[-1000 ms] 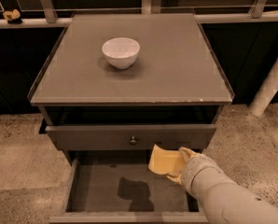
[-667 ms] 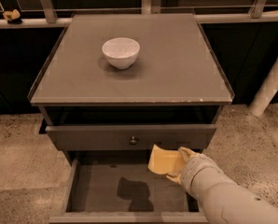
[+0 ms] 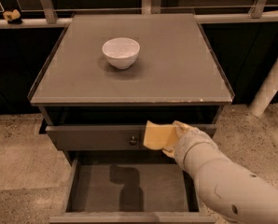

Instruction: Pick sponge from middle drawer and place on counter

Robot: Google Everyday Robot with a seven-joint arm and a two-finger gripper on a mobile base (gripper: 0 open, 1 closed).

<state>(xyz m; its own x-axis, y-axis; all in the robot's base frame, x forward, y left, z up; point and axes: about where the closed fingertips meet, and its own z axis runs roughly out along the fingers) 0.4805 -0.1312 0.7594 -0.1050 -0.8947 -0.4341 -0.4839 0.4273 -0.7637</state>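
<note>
My gripper [image 3: 172,141] is shut on the sponge [image 3: 155,135], a pale-yellow foam pad. It holds the sponge in the air, in front of the closed drawer front with the small knob [image 3: 133,140] and above the right part of the open middle drawer [image 3: 97,192]. The drawer's gray floor shows only the arm's shadow. The counter [image 3: 176,73] is the flat gray cabinet top above and behind the gripper. My pale arm comes in from the lower right.
A white bowl [image 3: 121,52] stands on the counter left of its middle. A tiny tan lump [image 3: 11,16] lies on the ledge at the far left. A white post [image 3: 269,85] stands to the right of the cabinet. Speckled floor lies on both sides.
My gripper has lifted the sponge from just above the open drawer to the height of the knobbed drawer front. The bowl and the drawers have not moved.
</note>
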